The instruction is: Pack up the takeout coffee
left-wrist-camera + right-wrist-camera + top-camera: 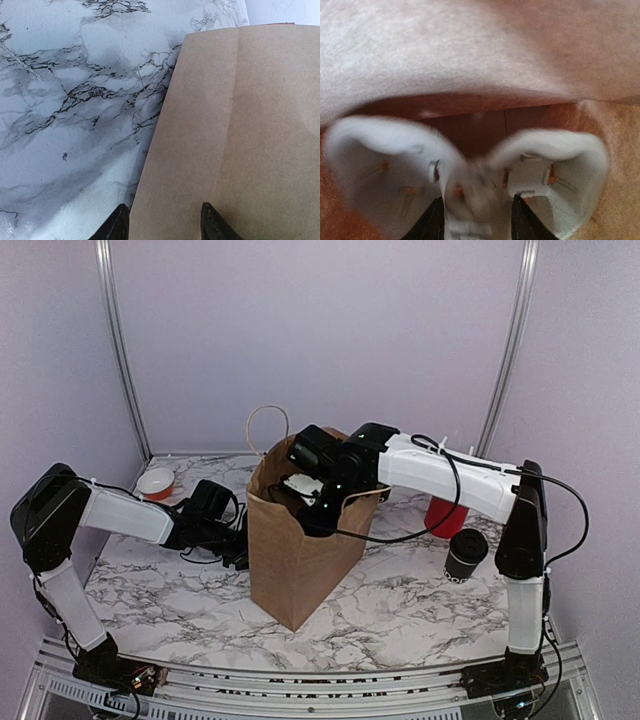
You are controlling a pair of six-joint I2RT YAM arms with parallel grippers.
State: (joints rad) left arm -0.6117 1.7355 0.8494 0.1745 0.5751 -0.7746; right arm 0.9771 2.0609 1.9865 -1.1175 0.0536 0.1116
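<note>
The takeout coffee (466,553), a black cup with a black lid, stands on the table to the right of the brown paper bag (300,560), beside the right arm. My right gripper (305,490) reaches down into the bag's open top. In the right wrist view its fingers (432,220) straddle the middle ridge of a white cup carrier (555,175), which is blurred while the fingers are sharp, so it looks loose. My left gripper (235,545) is partly closed on the bag's left side (240,130).
A red cup (443,515) stands behind the coffee at the back right. A white-rimmed red bowl (155,482) sits at the back left. The bag's string handle (265,425) sticks up at its rear. Cables hang from the right arm over the bag.
</note>
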